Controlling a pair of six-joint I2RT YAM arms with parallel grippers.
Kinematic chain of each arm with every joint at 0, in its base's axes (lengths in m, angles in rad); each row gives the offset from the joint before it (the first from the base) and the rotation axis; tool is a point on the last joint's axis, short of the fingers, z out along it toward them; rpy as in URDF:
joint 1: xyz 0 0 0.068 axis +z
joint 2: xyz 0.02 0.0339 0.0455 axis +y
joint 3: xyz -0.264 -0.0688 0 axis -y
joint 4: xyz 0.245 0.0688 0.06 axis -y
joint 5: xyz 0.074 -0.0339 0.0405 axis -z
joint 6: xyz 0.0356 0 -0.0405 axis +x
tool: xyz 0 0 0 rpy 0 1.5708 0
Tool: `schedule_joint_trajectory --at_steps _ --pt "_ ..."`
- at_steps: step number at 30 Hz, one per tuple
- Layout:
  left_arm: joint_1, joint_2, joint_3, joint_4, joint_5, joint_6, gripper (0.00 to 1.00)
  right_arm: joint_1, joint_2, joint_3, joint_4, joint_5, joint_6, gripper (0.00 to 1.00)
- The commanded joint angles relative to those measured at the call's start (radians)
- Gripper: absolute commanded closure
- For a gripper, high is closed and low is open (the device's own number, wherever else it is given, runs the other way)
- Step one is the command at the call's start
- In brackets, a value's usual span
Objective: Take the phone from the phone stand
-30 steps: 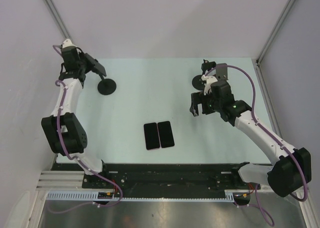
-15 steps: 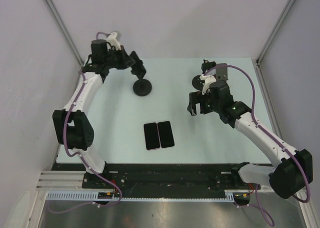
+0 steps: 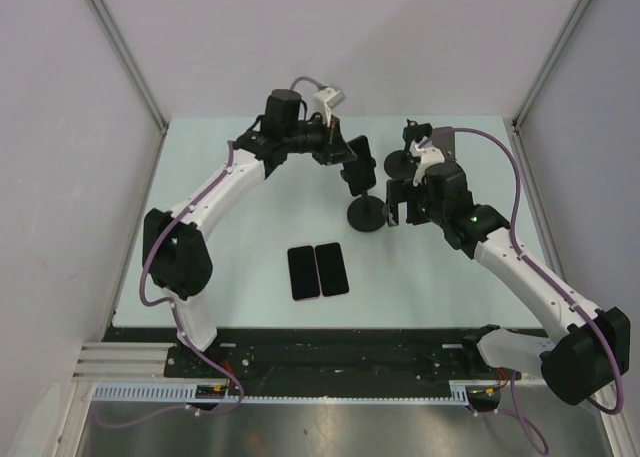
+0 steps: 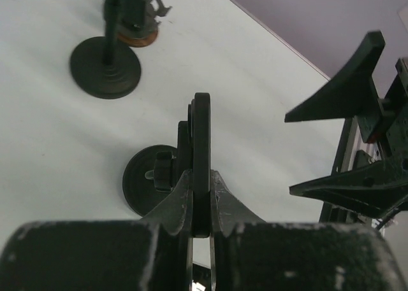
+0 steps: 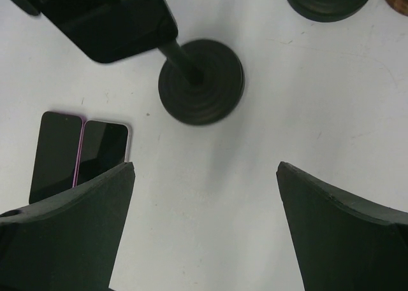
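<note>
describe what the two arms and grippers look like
The left arm and right arm both have white link shells, black joints and a purple cable looped along them. A small green light glows near the right wrist. The left gripper and right gripper are black, with broad wedge-shaped fingers.

light: bright, even | shad: soft | wrist cams: foreground prob. blurred

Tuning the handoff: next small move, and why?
Probably bring the open right tool to the upper part of the stand to grip it: the left tool is shut on the dark slab atop that stand, while its base sits unheld just ahead of the right tool. What that slab is, I cannot tell.
</note>
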Motion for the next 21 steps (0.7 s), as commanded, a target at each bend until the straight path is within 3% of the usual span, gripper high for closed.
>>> schedule_joint_trajectory --at_steps 1,6,8,21 --pt "-0.057 -0.033 0.073 0.097 0.045 0.084 1.00 -0.008 -0.065 -0.001 0.003 0.057 0.005 0.00" --pt "-0.126 -0.032 0.053 0.093 0.024 0.098 0.99 -0.008 -0.099 -0.001 0.026 0.063 -0.013 0.00" --pt "-0.138 -0.032 0.050 0.090 0.013 0.093 0.93 -0.007 -0.113 -0.001 0.055 0.054 -0.022 0.00" --pt "-0.150 -0.151 -0.002 0.076 -0.057 0.009 0.13 0.001 -0.105 0.001 0.280 0.029 -0.067 0.00"
